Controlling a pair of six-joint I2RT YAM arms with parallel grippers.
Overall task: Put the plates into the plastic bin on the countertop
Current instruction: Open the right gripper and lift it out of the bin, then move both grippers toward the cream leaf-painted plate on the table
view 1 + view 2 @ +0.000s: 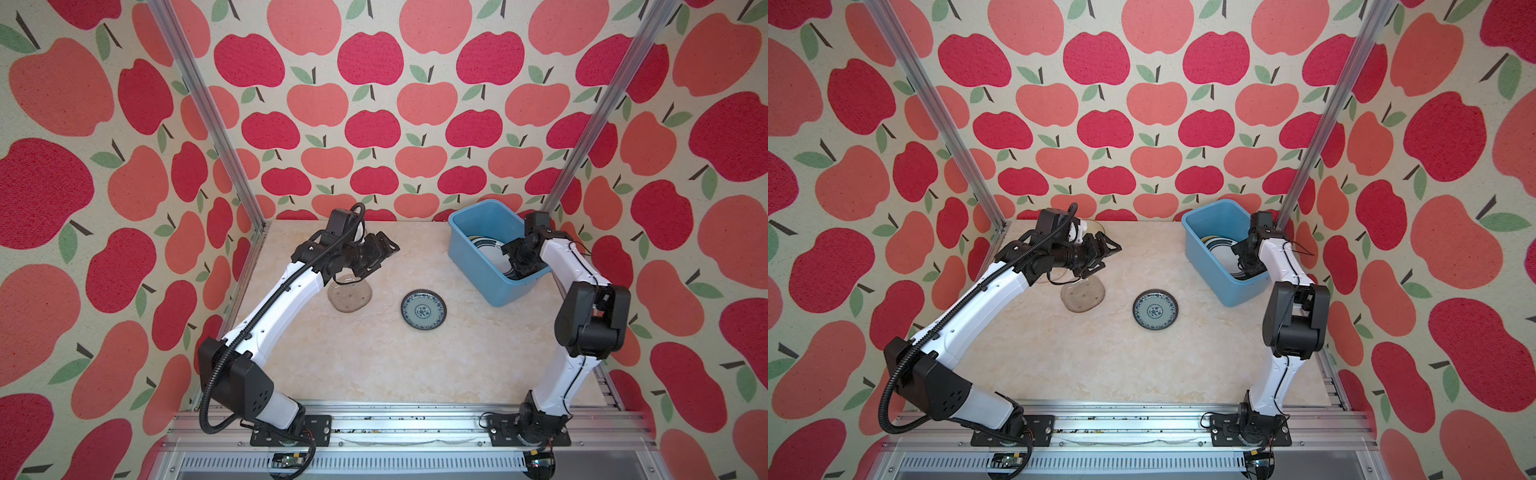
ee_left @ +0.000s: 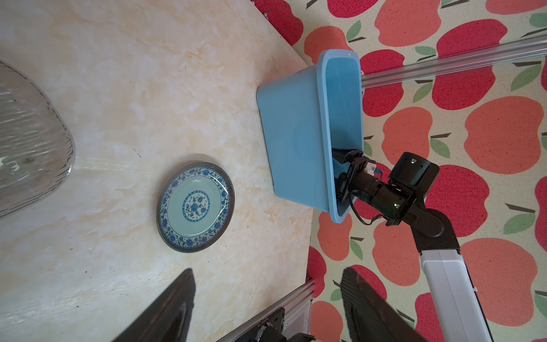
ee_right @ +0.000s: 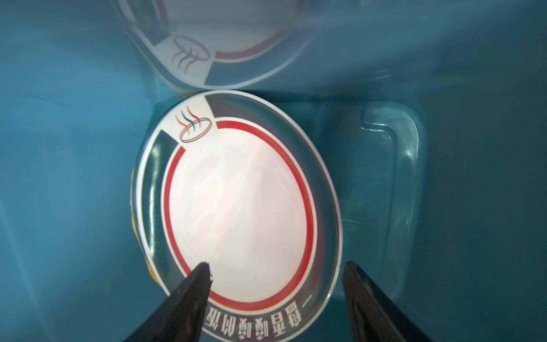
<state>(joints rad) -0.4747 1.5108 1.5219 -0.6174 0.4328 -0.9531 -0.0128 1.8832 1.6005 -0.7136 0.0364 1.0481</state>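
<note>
Rising carelessly, the wide-open empty right gripper [image 3: 276, 266], four o'clock in plastic bin [image 1: 473, 270], may hook the white plate [image 3: 236, 207]

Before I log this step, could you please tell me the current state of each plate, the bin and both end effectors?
plastic bin: upright on the countertop, plates stacked inside.
white dark-rimmed plate: face up, topmost in the bin.
small blue-patterned plate: flat on the countertop, outside the bin.
clear glass plate: flat on the countertop, outside the bin.
left end effector: open, empty.
right end effector: open, empty, inside the bin.
</note>
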